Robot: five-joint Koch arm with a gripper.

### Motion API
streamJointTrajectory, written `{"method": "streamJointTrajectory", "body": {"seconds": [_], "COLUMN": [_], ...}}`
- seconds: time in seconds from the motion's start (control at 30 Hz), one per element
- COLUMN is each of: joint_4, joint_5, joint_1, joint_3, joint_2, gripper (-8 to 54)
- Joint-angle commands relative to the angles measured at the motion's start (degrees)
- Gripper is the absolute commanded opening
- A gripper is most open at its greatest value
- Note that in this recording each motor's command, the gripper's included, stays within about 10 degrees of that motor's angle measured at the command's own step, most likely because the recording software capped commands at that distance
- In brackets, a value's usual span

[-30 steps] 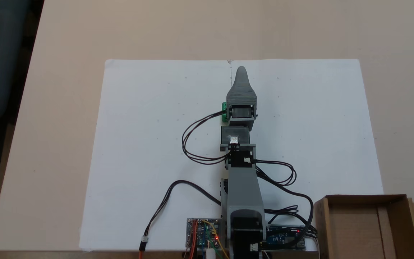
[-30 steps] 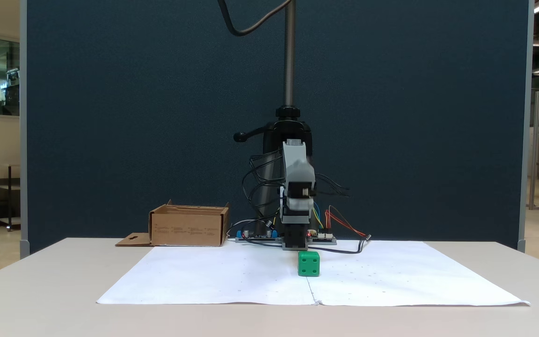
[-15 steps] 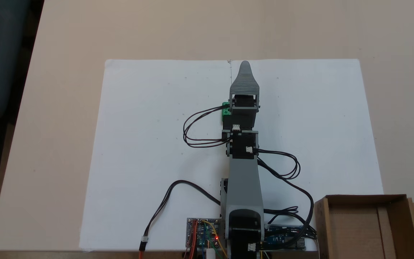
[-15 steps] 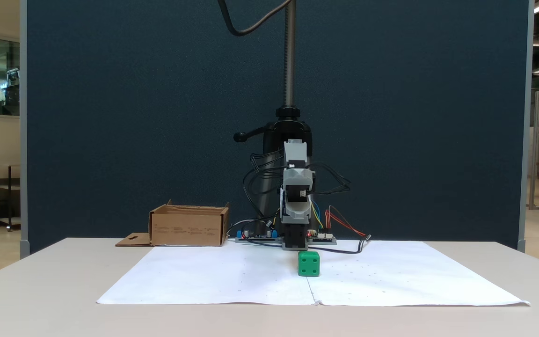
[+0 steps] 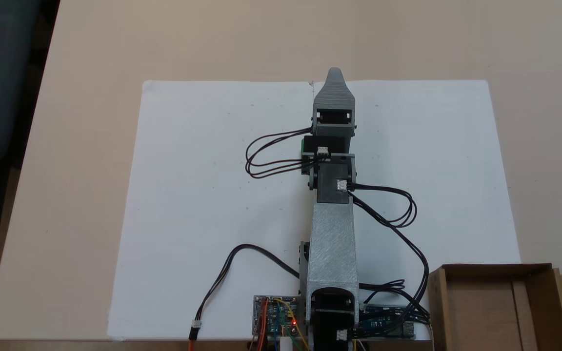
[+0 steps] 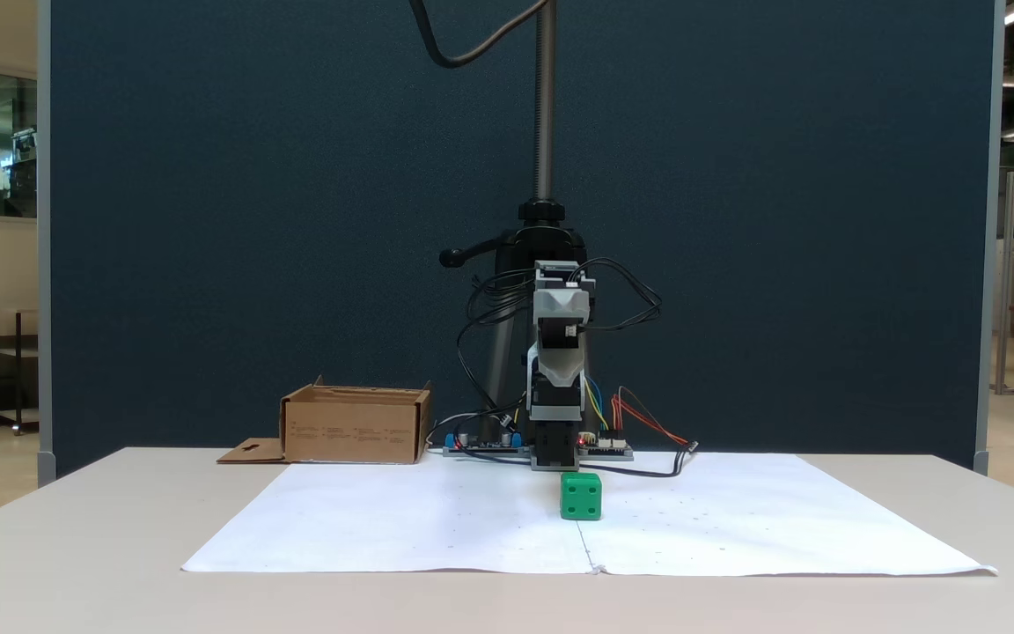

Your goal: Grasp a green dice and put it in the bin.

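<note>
On the white paper sheet the green dice sits square, one face turned to the low camera; being a cube, it has no long axis. From above, the arm covers nearly all of it, and looped black cables run beside. Whether the gripper is parted or closed cannot be told. The bin stands well apart by the base.

Dice on paper, bin well apart.

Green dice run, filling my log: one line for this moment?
gripper: raised, state unclear | green dice: on paper, ungrasped | bin: empty
</note>
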Motion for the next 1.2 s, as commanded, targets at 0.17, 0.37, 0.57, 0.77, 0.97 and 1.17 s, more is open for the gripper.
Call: {"method": "streamJointTrajectory", "body": {"seconds": [0.17,0.37,0.57,0.77,0.97,1.17], "joint_4": [6.94,7.29,7.65,16.35,27.95,39.73], "joint_5": [-3.96,-3.96,-3.96,-3.96,-3.60,-3.69], "joint_1": [1.14,1.14,1.14,1.14,0.88,0.70], "joint_3": [-9.05,-9.23,-9.23,-11.07,-19.25,-29.00], "joint_2": [6.68,6.59,6.68,6.68,6.59,6.59], "gripper": [44.5,44.4,44.4,44.0,43.0,43.0]}}
